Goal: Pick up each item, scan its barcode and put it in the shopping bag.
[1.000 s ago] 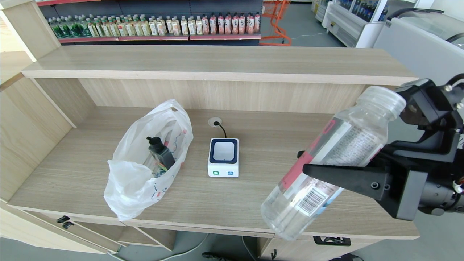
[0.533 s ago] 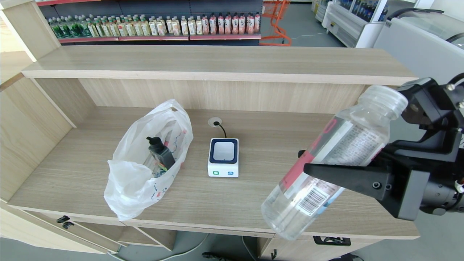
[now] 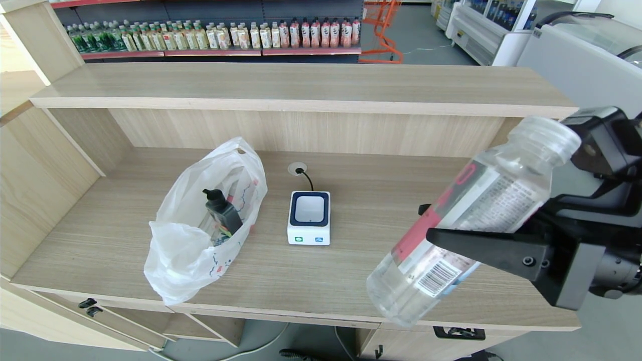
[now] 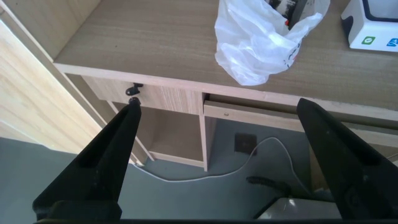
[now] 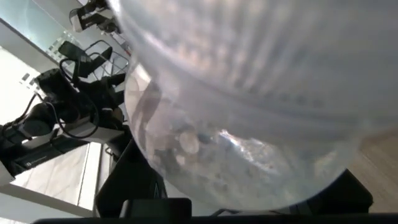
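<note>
So the right hand [image 3: 425, 220] is clamping a clear plastic bottle with a red-and-white label [image 3: 481, 200] round its middle, tilted above the bench [image 3: 351, 271] at about 4 o'clock from the white box scanner [image 3: 309, 216]. I'm guessing the scan step is up next: the barcode [image 3: 437, 278] needs swinging toward 10 o'clock, facing the scanner's window. The white plastic shopping bag [image 3: 185, 250] is sitting at the scanner's 9 o'clock. The left hand [image 4: 219, 107] is hanging wide open, holding nothing.

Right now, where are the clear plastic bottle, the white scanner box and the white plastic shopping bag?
clear plastic bottle [image 3: 494, 193]: head view, on its white label.
white scanner box [image 3: 309, 209]: head view, on its top window.
white plastic shopping bag [image 3: 180, 260]: head view, on its near bulge.
</note>
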### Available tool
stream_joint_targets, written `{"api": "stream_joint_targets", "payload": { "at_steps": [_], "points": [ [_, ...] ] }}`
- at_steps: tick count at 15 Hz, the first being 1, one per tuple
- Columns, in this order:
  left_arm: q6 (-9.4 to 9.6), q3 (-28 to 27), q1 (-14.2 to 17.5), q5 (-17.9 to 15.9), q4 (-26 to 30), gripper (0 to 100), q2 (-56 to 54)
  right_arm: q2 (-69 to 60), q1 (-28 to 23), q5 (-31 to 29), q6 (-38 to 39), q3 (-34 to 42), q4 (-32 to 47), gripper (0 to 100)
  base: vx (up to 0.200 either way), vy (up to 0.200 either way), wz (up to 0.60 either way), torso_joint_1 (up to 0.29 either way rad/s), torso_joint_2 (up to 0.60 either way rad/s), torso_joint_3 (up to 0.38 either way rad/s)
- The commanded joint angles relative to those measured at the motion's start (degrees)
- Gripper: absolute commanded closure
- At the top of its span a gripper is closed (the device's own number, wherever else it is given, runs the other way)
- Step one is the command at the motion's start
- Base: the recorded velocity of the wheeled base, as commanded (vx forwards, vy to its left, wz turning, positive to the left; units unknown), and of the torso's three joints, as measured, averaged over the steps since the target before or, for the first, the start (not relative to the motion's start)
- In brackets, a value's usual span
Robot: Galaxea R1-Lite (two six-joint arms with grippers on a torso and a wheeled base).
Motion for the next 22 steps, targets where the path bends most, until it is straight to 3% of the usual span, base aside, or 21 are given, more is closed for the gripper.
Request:
{"api": "stream_joint_targets", "payload": {
  "at_steps": [1,6,7,15,22],
  "points": [
    [0.0,0.0,0.0,0.0,0.0,0,0.0,0.2,-3.0,-0.1,-7.6,0.9,0.1,100,0.0,0.0,0.0,0.0,0.0,0.0],
    [0.0,0.0,0.0,0.0,0.0,0,0.0,1.4,-21.8,-2.8,-57.7,2.2,1.9,100,0.0,0.0,0.0,0.0,0.0,0.0],
    [0.0,0.0,0.0,-0.1,0.0,0,0.0,1.4,-23.9,-3.0,-63.3,2.1,1.7,100,0.0,0.0,0.0,0.0,0.0,0.0],
    [0.0,0.0,0.0,0.0,0.0,0,0.0,1.2,-27.5,-7.5,-80.8,2.1,1.3,100,0.0,0.0,0.0,0.0,0.0,0.0],
    [0.08,0.0,0.0,0.0,0.0,0,0.0,-0.7,-27.5,-7.4,-82.0,3.7,1.4,100,0.0,0.0,0.0,0.0,0.0,0.0]
  ]
}}
